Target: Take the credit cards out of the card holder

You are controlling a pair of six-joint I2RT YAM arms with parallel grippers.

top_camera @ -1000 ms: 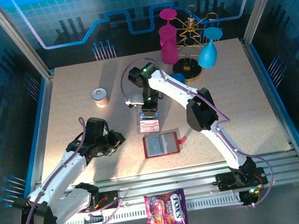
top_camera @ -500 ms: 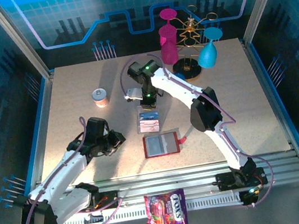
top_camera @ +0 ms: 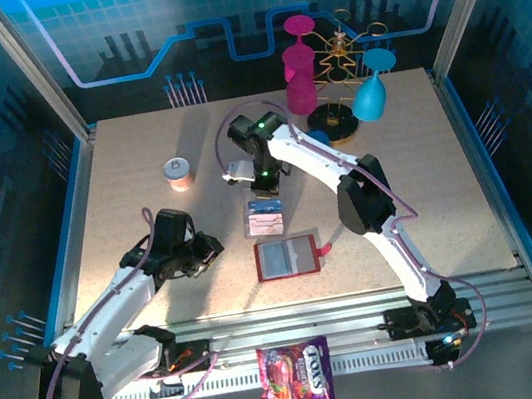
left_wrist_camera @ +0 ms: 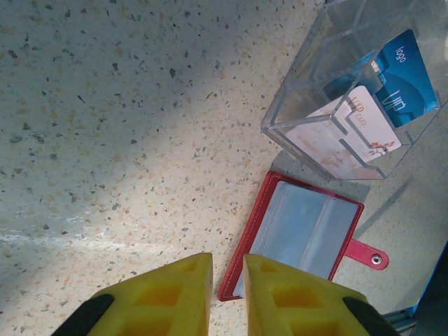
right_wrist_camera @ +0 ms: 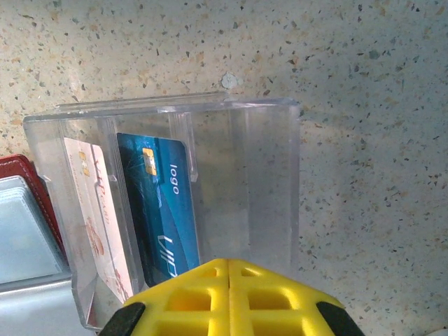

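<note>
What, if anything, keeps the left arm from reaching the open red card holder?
Probably nothing, so yes: the left tool is close beside the card holder, with bare table between, and the clear tray lies beyond it.

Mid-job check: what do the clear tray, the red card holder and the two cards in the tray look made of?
Clear tray: rigid transparent plastic, probably acrylic; the speckled tabletop shows through its glossy walls. Card holder: dark red, perhaps faux leather; cloudy soft-plastic pockets, a shiny metal-looking snap on its tab. Pinkish-white card and blue card: thin, stiff, printed plastic by the look.
</note>
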